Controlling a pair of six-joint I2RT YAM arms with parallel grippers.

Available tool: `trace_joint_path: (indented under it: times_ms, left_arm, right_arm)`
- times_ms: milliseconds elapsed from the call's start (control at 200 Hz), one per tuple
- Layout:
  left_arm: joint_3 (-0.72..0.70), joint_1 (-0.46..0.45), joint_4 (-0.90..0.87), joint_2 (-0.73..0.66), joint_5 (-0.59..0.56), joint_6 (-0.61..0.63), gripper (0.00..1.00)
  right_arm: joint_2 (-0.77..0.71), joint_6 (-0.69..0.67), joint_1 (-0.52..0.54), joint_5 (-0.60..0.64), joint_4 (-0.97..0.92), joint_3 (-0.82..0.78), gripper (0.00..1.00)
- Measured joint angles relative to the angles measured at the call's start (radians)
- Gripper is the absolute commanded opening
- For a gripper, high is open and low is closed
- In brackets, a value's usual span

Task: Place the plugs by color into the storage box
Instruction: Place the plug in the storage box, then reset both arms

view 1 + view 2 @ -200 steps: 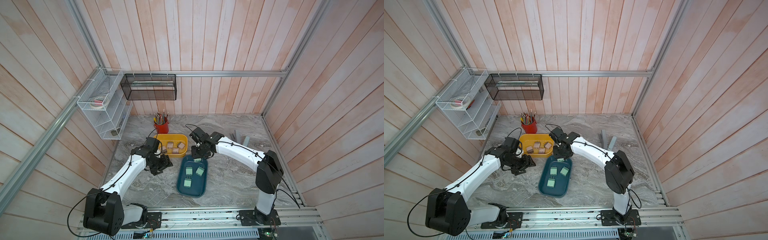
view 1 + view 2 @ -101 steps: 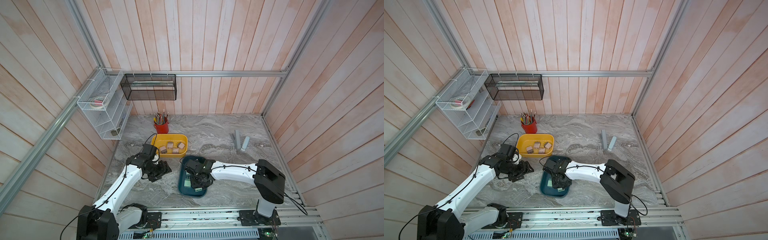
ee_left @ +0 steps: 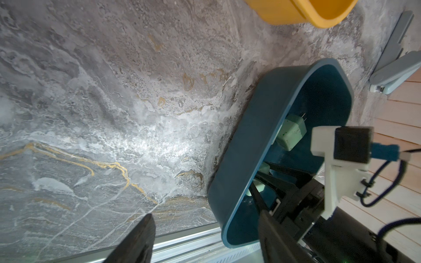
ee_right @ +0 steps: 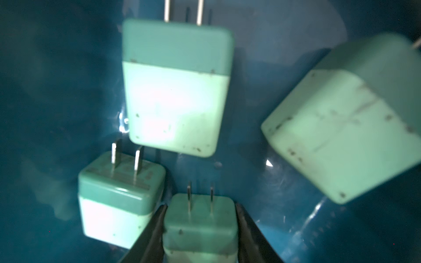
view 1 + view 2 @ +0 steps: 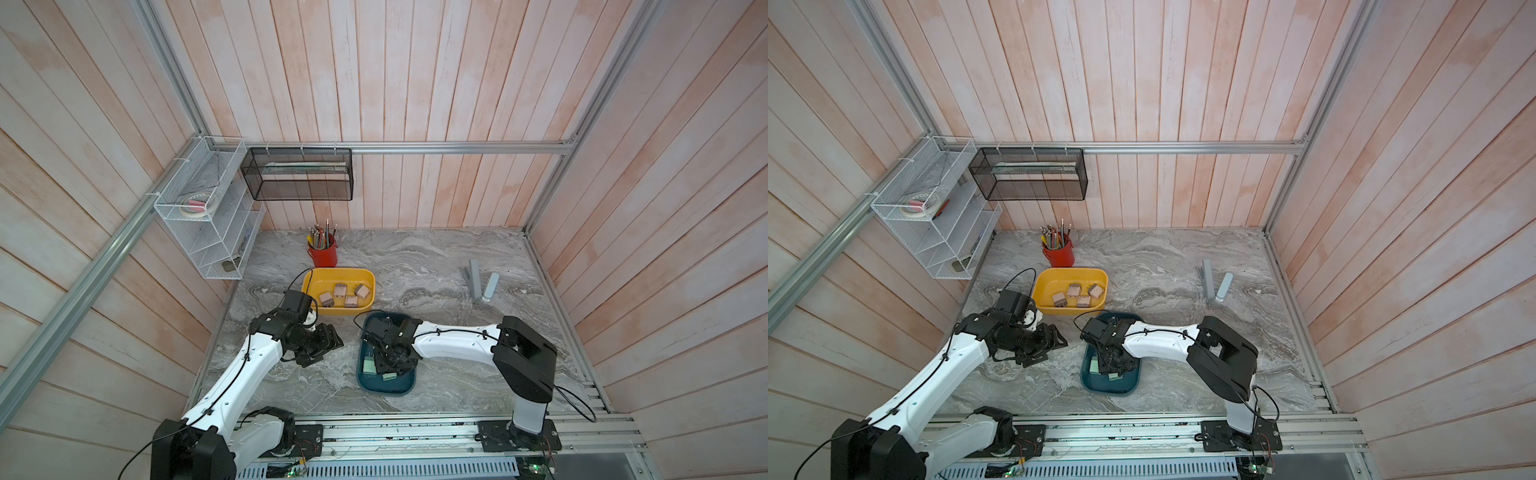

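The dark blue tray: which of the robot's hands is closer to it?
The right hand: it is down inside the dark blue tray, flanking a green plug. The left hand hangs over the table beside it.

Not one word, label, brand or number could be read in any view. The only trace of print appeared in the right wrist view. There, faint rows of small marking ran across the prong face of one mint green plug (image 4: 118,182), and they were too blurred to make out.
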Motion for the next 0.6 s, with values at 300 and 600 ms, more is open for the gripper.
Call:
trace_joint_path:
  times_ms: [300, 600]
  left_arm:
    - [0.144, 0.000, -0.008, 0.035, -0.103, 0.096, 0.78]
    - [0.064, 0.002, 0.268, -0.338, -0.414, 0.115, 1.00]
  right_arm:
    - [-0.126, 0.005, -0.035, 0.085, -0.058, -0.007, 0.85]
    - [-0.612, -0.031, -0.215, 0.222, 0.023, -0.240, 0.98]
